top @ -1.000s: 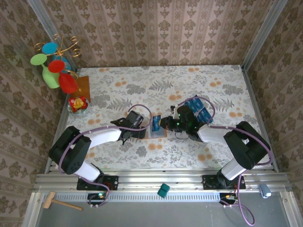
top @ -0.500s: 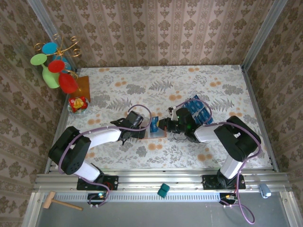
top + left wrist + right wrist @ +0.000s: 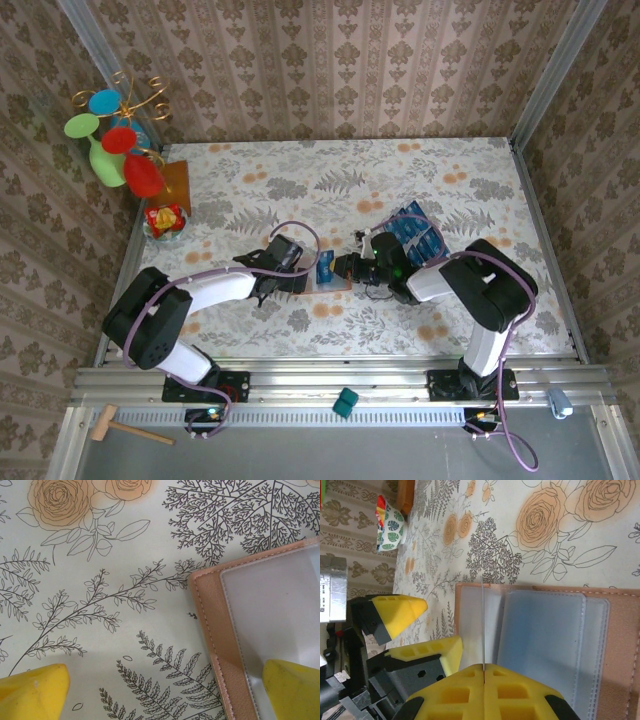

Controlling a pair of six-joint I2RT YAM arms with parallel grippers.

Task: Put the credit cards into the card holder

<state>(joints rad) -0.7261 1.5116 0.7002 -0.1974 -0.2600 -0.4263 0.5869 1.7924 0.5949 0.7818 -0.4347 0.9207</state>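
Right gripper (image 3: 484, 670) pinches credit card (image 3: 326, 265) edge-on over card holder (image 3: 545, 635); left gripper (image 3: 162, 690) spread astride its edge; open desk (image 3: 300, 180) at twelve o'clock.

The left arm (image 3: 215, 290) and right arm (image 3: 436, 283) have white link shells, black joints and lilac cables (image 3: 296, 223) looping alongside. Jaws are chunky yellow blocks with square recesses, black-mounted.

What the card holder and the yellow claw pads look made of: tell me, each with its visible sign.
Card holder: looks like pinkish-brown leather or imitation, matte, with a stitched seam along its edge; its pocket seems frosted clear plastic, faintly shiny. Pads of the right claw: yellow, matte, with moulded square recesses, probably plastic or firm rubber; which one is unclear.
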